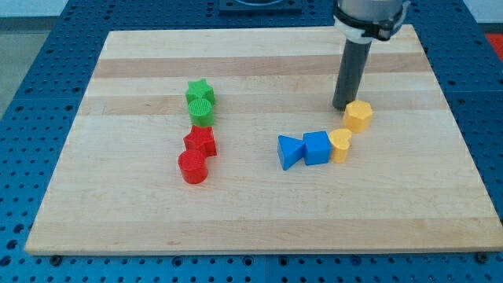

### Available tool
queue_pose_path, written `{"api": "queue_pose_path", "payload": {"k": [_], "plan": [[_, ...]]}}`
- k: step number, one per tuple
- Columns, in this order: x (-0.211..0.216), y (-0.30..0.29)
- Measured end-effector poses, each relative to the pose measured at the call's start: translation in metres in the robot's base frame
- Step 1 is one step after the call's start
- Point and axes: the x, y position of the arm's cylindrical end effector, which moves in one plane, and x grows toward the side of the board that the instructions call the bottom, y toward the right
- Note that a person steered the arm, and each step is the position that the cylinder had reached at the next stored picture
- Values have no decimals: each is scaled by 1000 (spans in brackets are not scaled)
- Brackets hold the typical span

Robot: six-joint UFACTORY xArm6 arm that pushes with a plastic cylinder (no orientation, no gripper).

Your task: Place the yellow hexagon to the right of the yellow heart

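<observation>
Camera view shows my tip (343, 106) on the wooden surface (409, 204), touching or just beside the yellow hexagon (358, 115) on its upper-left side. I have no claw, only the rod, holding nothing. That hexagon sits just above and right of the yellow heart (340, 145), which touches the blue cube (317, 148); a blue triangular block (289, 151) follows leftward.
</observation>
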Motion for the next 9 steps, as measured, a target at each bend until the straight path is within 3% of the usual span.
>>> {"api": "queue_pose_path", "payload": {"k": [4,6,9], "plan": [[39,0],[17,17],[21,47]]}}
